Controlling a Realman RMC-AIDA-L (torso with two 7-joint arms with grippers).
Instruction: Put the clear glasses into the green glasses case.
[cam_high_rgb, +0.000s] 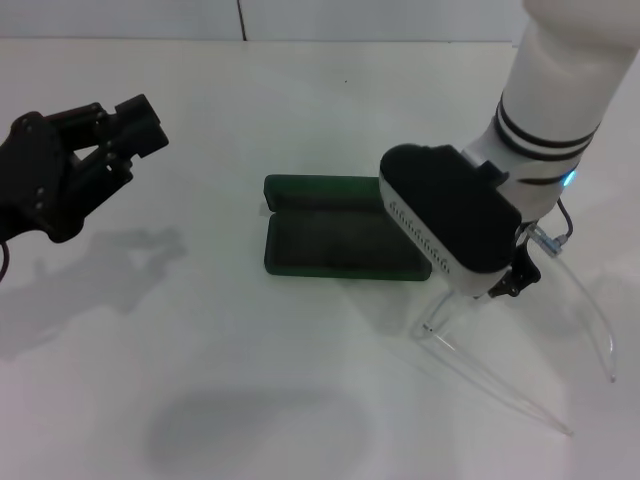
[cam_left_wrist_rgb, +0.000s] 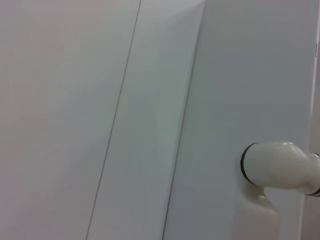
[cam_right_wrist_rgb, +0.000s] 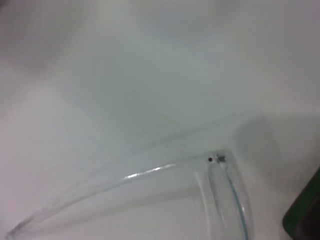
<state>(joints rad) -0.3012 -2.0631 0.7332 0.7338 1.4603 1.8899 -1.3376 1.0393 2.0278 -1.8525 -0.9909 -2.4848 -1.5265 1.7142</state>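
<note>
Right now your right gripper (cam_high_rgb: 515, 278) sits over the clear glasses (cam_high_rgb: 560, 300), grip state unclear; green glasses case (cam_high_rgb: 335, 240) lies open just beside it; left gripper (cam_high_rgb: 125, 130) parked, fingers nearly closed.

This looks like a robot test bench in a lab rather than a home. A bare white table (cam_high_rgb: 250, 400) fills the head view, carrying only a few test items, and plain white wall panels (cam_left_wrist_rgb: 150, 100) with thin seams stand behind at twelve o'clock.
</note>
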